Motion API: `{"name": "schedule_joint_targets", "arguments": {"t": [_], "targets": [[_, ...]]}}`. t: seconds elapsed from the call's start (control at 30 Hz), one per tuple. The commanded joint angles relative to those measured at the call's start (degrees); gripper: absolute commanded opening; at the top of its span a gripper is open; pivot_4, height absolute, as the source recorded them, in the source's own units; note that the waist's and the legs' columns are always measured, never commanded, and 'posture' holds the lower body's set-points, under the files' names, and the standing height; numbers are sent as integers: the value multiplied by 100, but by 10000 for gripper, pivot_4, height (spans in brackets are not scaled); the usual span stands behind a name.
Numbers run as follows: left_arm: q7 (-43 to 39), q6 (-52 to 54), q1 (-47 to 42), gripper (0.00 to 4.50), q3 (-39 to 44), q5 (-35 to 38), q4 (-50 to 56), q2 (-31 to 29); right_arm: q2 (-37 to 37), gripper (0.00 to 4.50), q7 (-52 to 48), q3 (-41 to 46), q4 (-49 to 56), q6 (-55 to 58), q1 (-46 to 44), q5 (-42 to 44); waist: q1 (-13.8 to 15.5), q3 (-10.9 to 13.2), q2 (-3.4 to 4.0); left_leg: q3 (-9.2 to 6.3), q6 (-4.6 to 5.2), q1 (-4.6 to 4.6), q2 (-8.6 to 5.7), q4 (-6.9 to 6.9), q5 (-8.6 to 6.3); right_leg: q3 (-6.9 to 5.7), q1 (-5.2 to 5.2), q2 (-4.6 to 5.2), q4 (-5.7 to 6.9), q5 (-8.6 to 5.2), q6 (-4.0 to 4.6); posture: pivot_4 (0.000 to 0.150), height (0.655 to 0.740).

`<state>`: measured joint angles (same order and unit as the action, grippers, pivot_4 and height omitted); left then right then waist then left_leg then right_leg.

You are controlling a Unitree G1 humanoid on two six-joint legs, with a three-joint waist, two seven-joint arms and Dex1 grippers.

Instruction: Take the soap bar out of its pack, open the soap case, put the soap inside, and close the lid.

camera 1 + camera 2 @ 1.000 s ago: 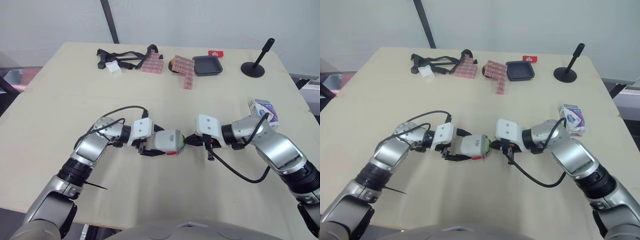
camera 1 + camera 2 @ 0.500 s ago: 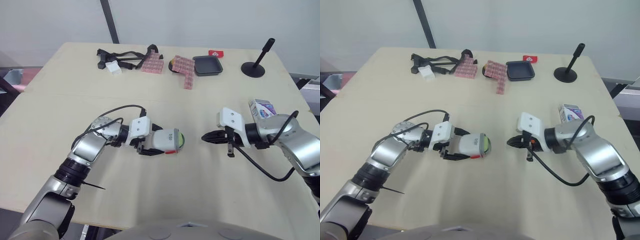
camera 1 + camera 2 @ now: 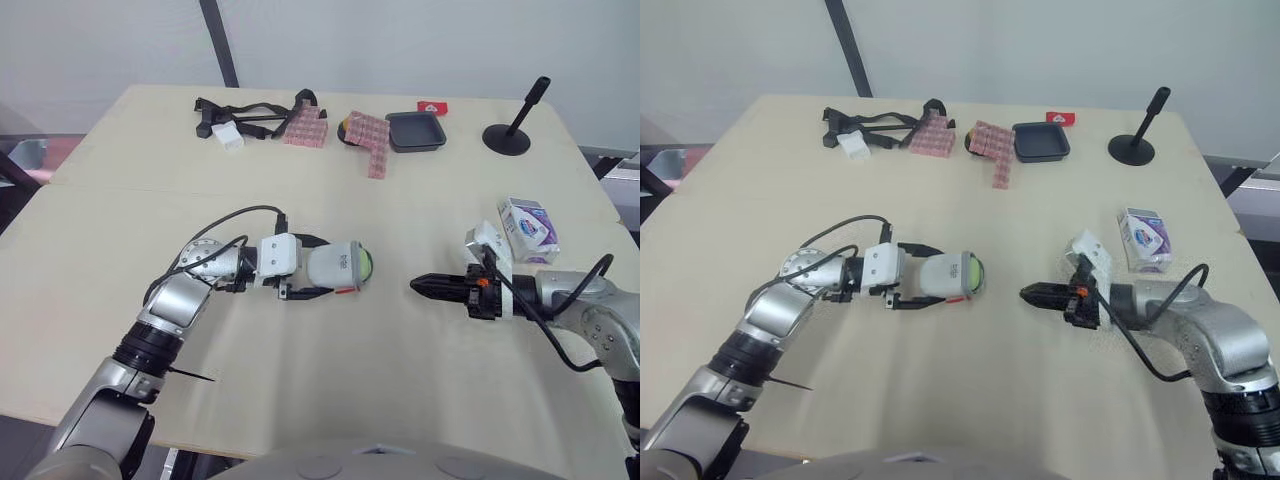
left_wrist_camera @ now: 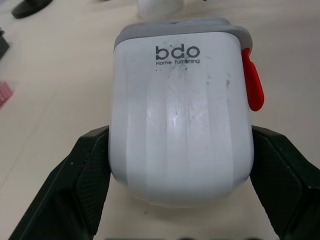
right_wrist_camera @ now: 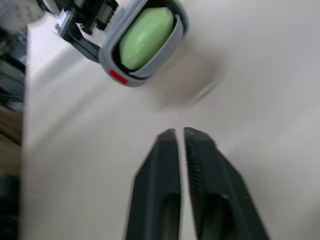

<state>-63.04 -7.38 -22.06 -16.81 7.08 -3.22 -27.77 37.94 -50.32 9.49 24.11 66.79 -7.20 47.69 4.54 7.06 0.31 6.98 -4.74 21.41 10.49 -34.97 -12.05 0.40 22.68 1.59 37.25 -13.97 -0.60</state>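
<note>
A white soap case (image 3: 335,268) with a red latch (image 4: 254,85) is held just above the table's middle, my left gripper (image 3: 318,267) shut on its sides. Its black fingers (image 4: 85,180) press both flanks of the case (image 4: 180,110). The case's mouth faces right, and the green soap bar (image 5: 146,39) sits inside it (image 3: 366,264). My right gripper (image 3: 415,287) is shut and empty, pointing at the case from a short way to the right, its fingertips (image 5: 170,136) nearly touching each other. The purple and white soap pack (image 3: 528,217) lies near the table's right edge.
Along the far edge lie black straps (image 3: 240,115), two piles of pink blocks (image 3: 305,128), a black tray (image 3: 415,130), a small red card (image 3: 432,105) and a black stand (image 3: 513,130). The table edge runs to the right of the soap pack.
My right gripper has drawn back to the right from the case's mouth, leaving the green soap inside. The left gripper has kept hold of the case and shifted it slightly.
</note>
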Motion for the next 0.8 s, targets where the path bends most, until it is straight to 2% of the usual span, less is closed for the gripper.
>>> {"name": "schedule_joint_targets", "arguments": {"t": [0.03,0.3,0.47,0.8], "targets": [[139,-207,-67,34655,76,-5,169,68,-123,18241,508,470,219,885,-162,920,3,0,0,0,0,0,0,0,0,0,0,0,0,0,0,1500,7400],[215,-756,-100,34655,-21,-211,151,215,-810,44540,1899,1057,-109,2019,-643,2124,16,0,0,0,-1,-1,-1,0,1,0,0,0,1,0,0,1500,7400],[256,-1107,-148,34655,-28,-314,86,278,-1027,44815,2553,1167,-337,2211,-820,2634,20,-1,1,0,-1,-1,-2,0,1,-1,0,0,-1,0,0,1500,7400],[382,-1434,-255,34655,-79,-430,20,444,-1312,44815,3350,759,-384,1905,-1100,2977,17,0,1,0,-3,1,-7,1,2,-1,0,-1,-1,0,0,1500,7400]]}}
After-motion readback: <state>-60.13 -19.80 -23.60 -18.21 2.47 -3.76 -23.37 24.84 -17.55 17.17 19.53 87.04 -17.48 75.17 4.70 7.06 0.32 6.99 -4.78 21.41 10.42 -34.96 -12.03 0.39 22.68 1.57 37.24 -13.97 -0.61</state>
